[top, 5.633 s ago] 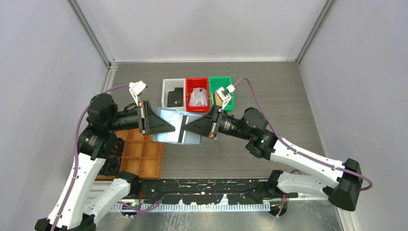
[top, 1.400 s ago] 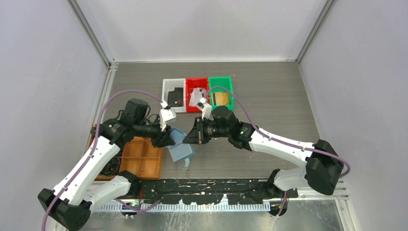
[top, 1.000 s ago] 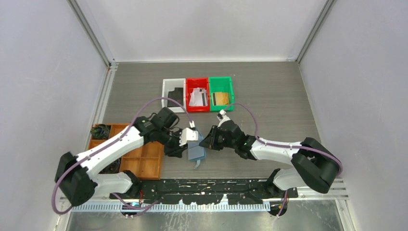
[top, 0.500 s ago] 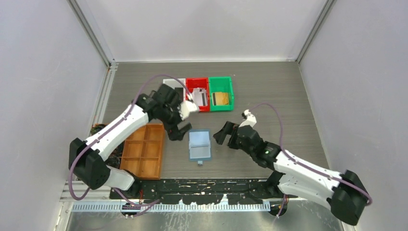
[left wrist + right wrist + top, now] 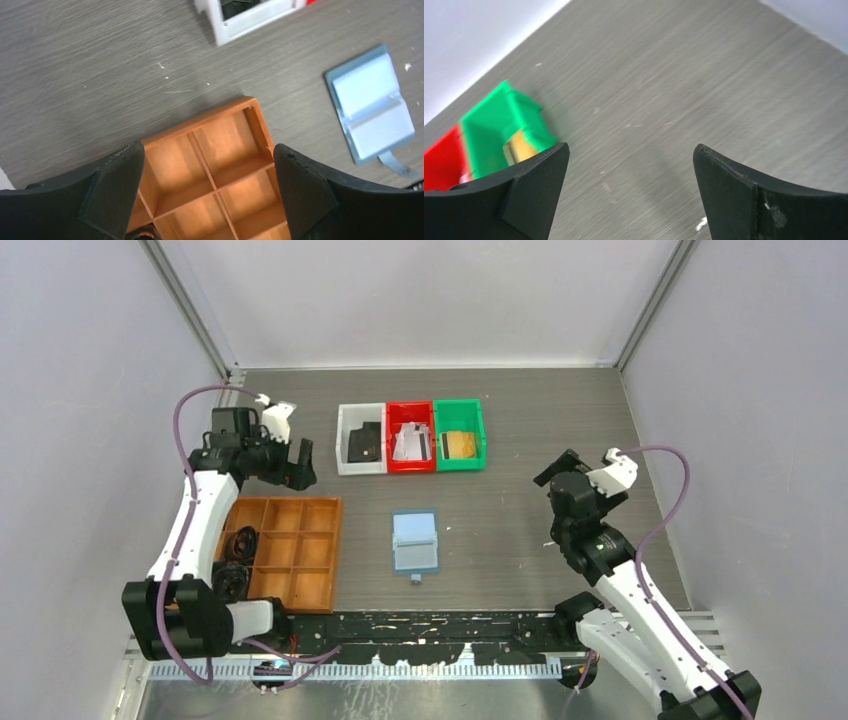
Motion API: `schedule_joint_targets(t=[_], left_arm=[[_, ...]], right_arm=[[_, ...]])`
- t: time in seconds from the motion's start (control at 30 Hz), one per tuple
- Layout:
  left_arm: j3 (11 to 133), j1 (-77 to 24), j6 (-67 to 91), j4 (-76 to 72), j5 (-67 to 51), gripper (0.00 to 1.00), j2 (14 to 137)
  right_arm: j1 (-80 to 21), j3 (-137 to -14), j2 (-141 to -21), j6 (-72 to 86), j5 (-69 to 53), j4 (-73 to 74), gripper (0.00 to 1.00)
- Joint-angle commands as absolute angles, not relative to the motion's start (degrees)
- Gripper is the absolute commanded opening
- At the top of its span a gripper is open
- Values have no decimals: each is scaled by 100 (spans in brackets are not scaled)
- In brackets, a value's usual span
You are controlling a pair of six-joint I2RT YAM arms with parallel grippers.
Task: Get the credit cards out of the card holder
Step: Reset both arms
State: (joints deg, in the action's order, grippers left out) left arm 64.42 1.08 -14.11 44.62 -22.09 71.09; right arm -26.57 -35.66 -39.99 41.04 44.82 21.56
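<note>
The light blue card holder (image 5: 415, 542) lies open and flat on the grey table, its small tab toward the near edge; the left wrist view has the card holder (image 5: 372, 102) at the right. I see no card in its pockets. The credit cards lie in the bins at the back: a black card (image 5: 366, 446), white-silver cards (image 5: 410, 440) and a gold card (image 5: 459, 444). My left gripper (image 5: 303, 465) hangs open and empty over the tray's far corner, left of the holder. My right gripper (image 5: 558, 465) is open and empty, well right of the holder.
White bin (image 5: 360, 438), red bin (image 5: 411, 417) and green bin (image 5: 459, 417) stand in a row at the back. An orange-brown compartment tray (image 5: 290, 550) lies at the left, black cable coiled in its near-left cells. In the right wrist view the green bin (image 5: 499, 125) is at the left.
Both grippers have opened, let go of the card holder and drawn away, left to the far left, right to the right. The holder now lies flat on the table.
</note>
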Motion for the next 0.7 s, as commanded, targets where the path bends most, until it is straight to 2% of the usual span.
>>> schedule_joint_targets(t=[0.0, 0.13, 0.23, 0.4, 0.53, 0.67], left_arm=[[5814, 635, -709, 2771, -2366, 100, 7192], [5047, 908, -209, 1448, -2142, 100, 7467], [4245, 913, 281, 262, -2102, 100, 7541], [3000, 907, 791, -2328, -1932, 100, 7629], [2327, 913, 915, -4053, -1704, 100, 8010], [2437, 903, 813, -4153, -1350, 100, 8223]], right_arm=[[-2098, -3189, -4129, 4221, 5354, 1824, 100], [-2024, -2448, -4122, 3324, 6533, 270, 99], [-1881, -1987, -4424, 2697, 6947, -879, 100], [-1189, -1670, -5342, 3251, 6636, -1358, 100], [-980, -1418, -6114, 2980, 6512, -2701, 100], [-961, -1530, -7004, 2112, 6444, -4084, 100]])
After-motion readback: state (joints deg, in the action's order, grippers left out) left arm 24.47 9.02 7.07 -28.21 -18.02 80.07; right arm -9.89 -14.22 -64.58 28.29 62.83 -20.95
